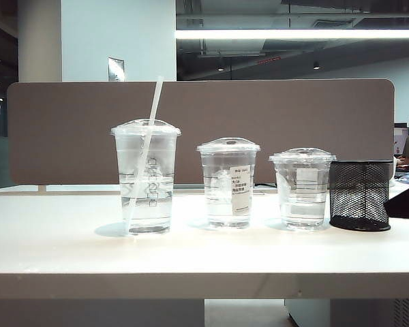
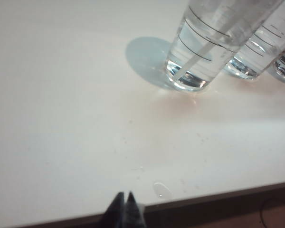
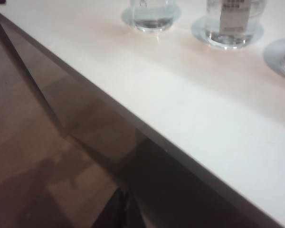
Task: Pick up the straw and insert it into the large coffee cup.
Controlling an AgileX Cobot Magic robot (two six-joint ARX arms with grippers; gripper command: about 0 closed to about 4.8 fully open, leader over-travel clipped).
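The straw is seen standing tilted inside the large coffee cup, through its domed lid. The left gripper is held closed and empty over the table edge, well apart from that cup. The right gripper is closed, empty, beyond the edge.

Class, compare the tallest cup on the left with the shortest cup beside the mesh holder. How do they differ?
The large coffee cup is taller and wider than the shortest cup. It holds the straw, leaning through its lid; the shortest cup has none. Both are clear, lidded and partly filled.
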